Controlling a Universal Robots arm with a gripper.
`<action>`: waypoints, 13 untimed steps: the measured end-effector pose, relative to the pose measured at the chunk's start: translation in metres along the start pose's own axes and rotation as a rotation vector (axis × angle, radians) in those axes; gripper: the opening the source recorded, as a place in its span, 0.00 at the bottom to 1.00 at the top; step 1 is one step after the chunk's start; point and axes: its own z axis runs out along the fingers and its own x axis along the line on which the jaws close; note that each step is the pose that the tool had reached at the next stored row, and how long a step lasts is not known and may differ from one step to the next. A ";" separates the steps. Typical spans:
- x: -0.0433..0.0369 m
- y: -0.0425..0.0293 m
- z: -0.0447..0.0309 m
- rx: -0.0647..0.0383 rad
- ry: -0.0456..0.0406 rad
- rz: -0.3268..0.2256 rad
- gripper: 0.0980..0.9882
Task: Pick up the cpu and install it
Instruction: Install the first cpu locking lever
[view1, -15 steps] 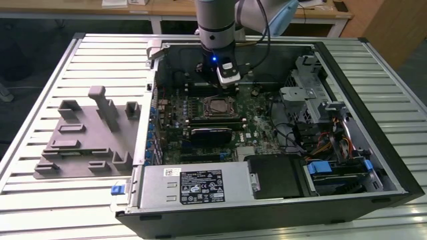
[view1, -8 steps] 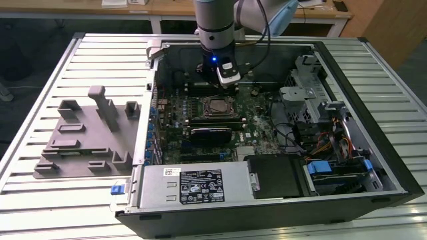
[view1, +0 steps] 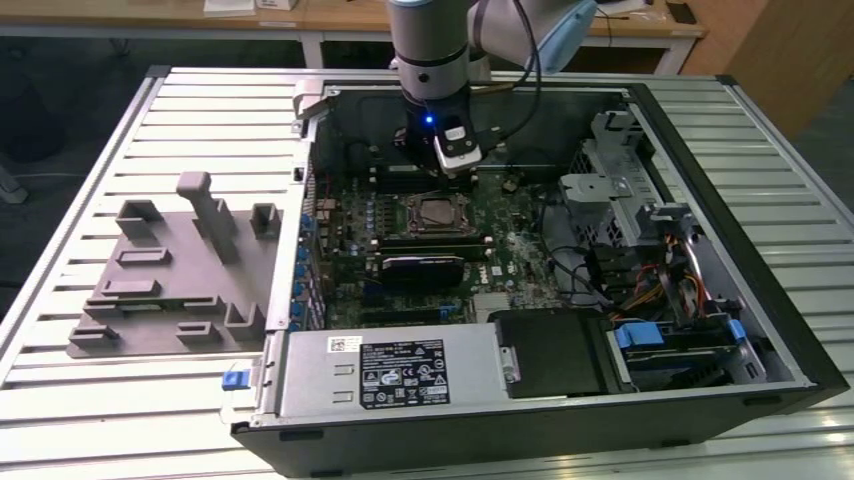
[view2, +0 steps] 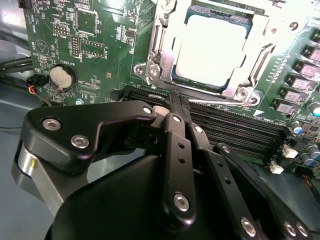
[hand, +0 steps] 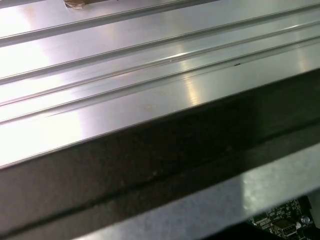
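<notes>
Fingers (view2: 175, 107) pressed together, holding nothing, hover over the motherboard (view2: 100, 35) just short of the socket (view2: 210, 47). At their 12 o'clock my cpu (view2: 210, 45) lies inside that frame. Judging seating: check it sits flat, corners level.

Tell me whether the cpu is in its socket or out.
In. In the second wrist view the cpu lies flat inside the socket's metal frame on the green board, with the gripper beside it, not holding it.
</notes>
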 end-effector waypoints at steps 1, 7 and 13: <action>0.0000 0.0000 0.0004 0.000 -0.0003 0.000 0.01; 0.0009 0.0020 0.0013 0.002 -0.0007 0.000 0.01; 0.0022 0.0058 0.0019 0.003 -0.0010 -0.001 0.01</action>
